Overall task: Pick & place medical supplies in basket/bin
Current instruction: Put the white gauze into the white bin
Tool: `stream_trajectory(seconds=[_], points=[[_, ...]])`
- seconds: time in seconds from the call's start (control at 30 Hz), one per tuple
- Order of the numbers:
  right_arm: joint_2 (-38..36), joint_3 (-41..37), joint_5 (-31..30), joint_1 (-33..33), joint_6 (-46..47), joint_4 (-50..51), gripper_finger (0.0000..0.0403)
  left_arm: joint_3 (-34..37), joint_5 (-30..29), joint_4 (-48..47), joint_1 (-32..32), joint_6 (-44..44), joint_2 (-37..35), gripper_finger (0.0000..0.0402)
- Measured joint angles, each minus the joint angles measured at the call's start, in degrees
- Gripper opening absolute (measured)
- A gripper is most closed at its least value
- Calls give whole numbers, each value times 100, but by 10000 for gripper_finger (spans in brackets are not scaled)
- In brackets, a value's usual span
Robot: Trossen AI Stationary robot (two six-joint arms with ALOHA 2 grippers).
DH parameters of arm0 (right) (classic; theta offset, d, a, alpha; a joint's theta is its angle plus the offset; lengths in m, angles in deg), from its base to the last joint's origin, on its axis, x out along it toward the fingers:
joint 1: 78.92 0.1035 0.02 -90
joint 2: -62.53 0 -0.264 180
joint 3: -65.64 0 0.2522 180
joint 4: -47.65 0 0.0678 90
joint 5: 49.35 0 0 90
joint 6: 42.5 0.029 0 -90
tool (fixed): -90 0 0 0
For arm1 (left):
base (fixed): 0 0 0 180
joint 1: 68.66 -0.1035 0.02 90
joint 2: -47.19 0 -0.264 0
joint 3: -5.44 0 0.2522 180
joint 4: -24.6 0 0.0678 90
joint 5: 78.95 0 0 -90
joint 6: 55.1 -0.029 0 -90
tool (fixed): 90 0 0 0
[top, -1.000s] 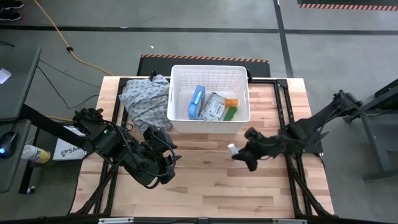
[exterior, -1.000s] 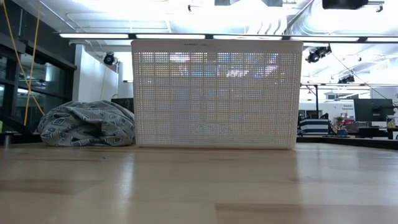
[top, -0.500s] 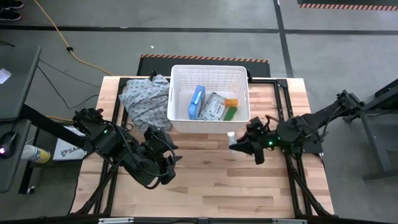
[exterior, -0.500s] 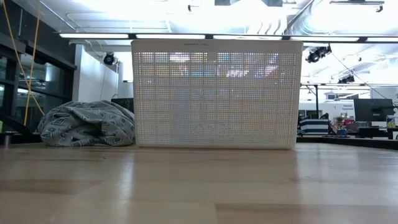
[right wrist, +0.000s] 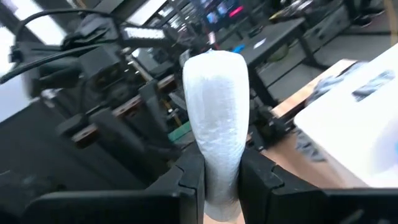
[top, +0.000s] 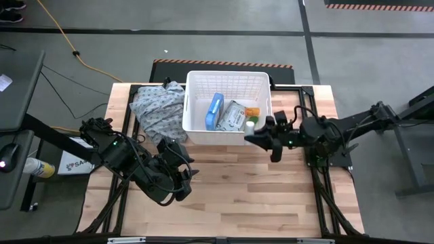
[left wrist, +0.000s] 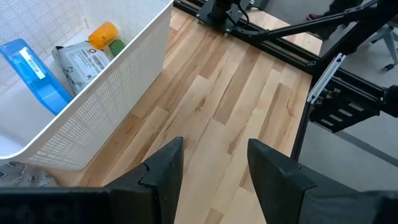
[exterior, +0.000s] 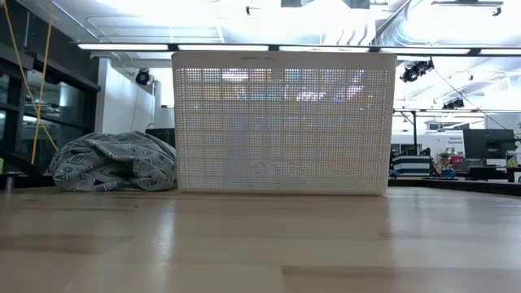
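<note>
My right gripper is shut on the white tube and hovers over the near right corner of the white gridded basket. Inside the basket lie the blue-white packet, the grey-white pack, the orange-capped vial and the green bar; the tube partly covers the bar. The left wrist view shows the same contents, with the packet standing on edge. My left gripper waits open over the table, near and left of the basket. No gripper shows in the low view. My right gripper pinches the white tube between its two fingers, which sit on one end of the tube. The rest of the tube sticks out forward past the fingertips. The fingers reach in from the table's right side. The tube is lifted clear, above the basket's near right rim.
A crumpled grey patterned cloth lies against the basket's left wall and also shows in the low view. Bare wooden table stretches along the near side. Black frame rails run along the table's right edge.
My right gripper has carried the white tube toward the table's far edge, from above the bare wood near the basket to over the basket's near right corner. The tube has stayed in the hold. My left arm has kept still.
</note>
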State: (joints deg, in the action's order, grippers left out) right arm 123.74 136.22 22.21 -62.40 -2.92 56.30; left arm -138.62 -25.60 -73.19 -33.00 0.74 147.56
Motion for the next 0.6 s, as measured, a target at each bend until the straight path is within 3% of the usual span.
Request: stream_trajectory(seconds=[0.6], points=[[0, 0, -865, -434, -1039, -12, 61, 0, 0, -7, 0, 0, 0, 211]])
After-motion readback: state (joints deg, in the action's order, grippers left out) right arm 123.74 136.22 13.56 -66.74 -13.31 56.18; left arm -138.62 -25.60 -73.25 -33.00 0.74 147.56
